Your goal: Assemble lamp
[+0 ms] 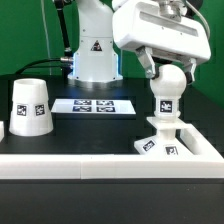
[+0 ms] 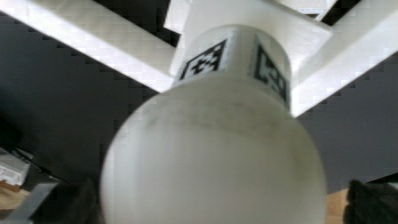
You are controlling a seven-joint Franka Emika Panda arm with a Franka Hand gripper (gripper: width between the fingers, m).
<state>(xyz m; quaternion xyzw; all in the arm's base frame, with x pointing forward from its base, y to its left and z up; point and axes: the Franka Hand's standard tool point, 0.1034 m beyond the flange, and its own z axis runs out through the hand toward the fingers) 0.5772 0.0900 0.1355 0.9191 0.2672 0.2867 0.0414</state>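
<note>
The white bulb (image 1: pixel 166 97) stands upright on the flat square base (image 1: pixel 160 143) at the exterior view's right. My gripper (image 1: pixel 171 68) is tilted over it, with one finger on each side of the ball top. In the wrist view the bulb (image 2: pixel 214 140) fills the space between the jaws of the gripper (image 2: pixel 214 205), and a thin gap shows beside one dark finger (image 2: pixel 379 196), so the jaws stand open around it. The base (image 2: pixel 302 40) shows below the bulb there. The cone shade (image 1: pixel 30 105) stands alone at the exterior view's left.
The marker board (image 1: pixel 93 105) lies flat between the shade and the bulb. A long white rail (image 1: pixel 90 165) runs along the front, and another (image 1: pixel 200 140) runs beside the base. The arm's white pedestal (image 1: pixel 92 55) stands behind.
</note>
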